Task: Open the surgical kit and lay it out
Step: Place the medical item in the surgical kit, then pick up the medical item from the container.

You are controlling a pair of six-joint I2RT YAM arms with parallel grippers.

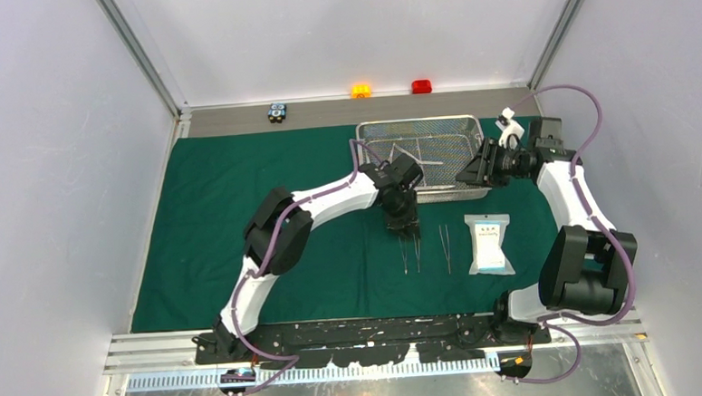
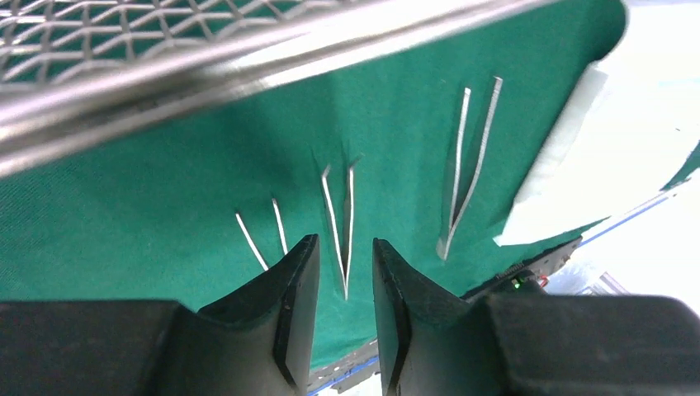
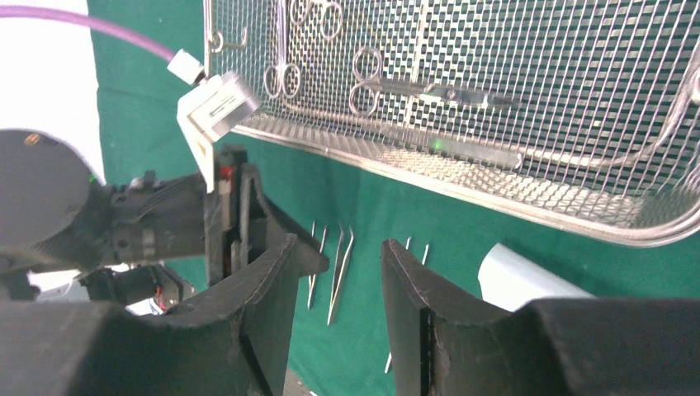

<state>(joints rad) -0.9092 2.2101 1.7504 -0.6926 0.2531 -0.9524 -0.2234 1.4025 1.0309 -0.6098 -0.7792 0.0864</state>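
Observation:
The dark green cloth wrap (image 1: 240,222) lies spread flat. On it at the back stands the silver wire-mesh tray (image 1: 371,133), with scissors and forceps (image 3: 371,82) inside. Three slim steel tweezers lie side by side on the cloth in front of the tray: two (image 1: 410,254) just below my left gripper (image 1: 404,234), one (image 1: 444,247) further right. The white-blue packet (image 1: 489,243) lies right of them. My left gripper (image 2: 344,247) hangs open just above the middle tweezers (image 2: 338,223), holding nothing. My right gripper (image 1: 467,176) (image 3: 347,252) is open and empty at the tray's right front corner.
Small orange (image 1: 360,90), red (image 1: 421,86) and black-blue (image 1: 277,112) blocks sit on the bare strip behind the cloth. White walls enclose the table on three sides. The left arm's wrist (image 3: 124,223) is close to the right gripper's left finger.

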